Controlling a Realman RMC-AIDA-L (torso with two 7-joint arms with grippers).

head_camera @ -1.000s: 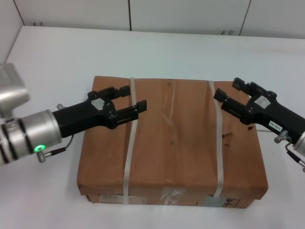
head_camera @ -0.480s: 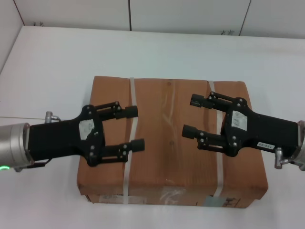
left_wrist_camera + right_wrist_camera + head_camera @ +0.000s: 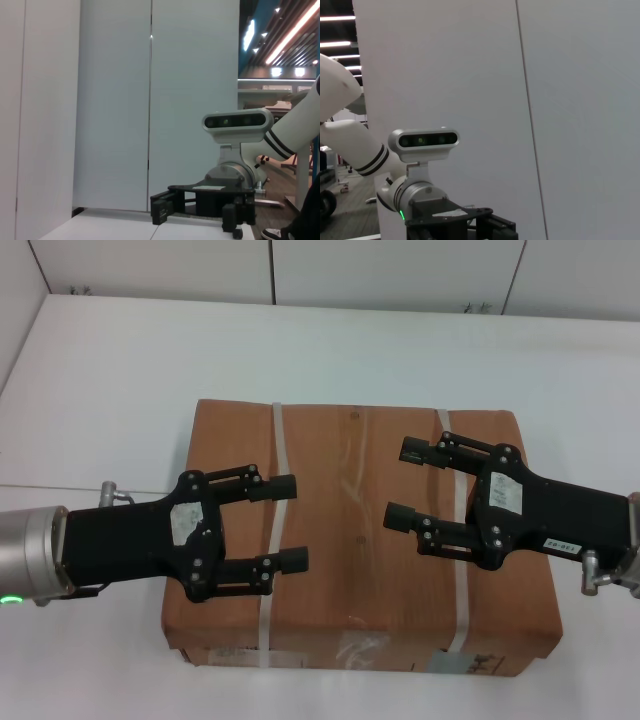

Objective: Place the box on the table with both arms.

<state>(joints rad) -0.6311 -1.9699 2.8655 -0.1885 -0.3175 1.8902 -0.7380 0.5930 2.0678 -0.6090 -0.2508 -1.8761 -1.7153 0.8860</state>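
Pale wall panels [image 3: 400, 270] divided by thin dark seams stand along the far side of the work area, a dark gap running at their foot. Tall white partition panels [image 3: 115, 100] fill the wrist views, and beyond their edge a dim hall opens, lit by bright ceiling strip lights [image 3: 295, 25] on a dark ceiling.

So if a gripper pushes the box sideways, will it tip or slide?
Probably slide: the box is broad, flat and low on the table. Its brown paper looks smooth, so likely slippery. The straps could snag a fingertip.
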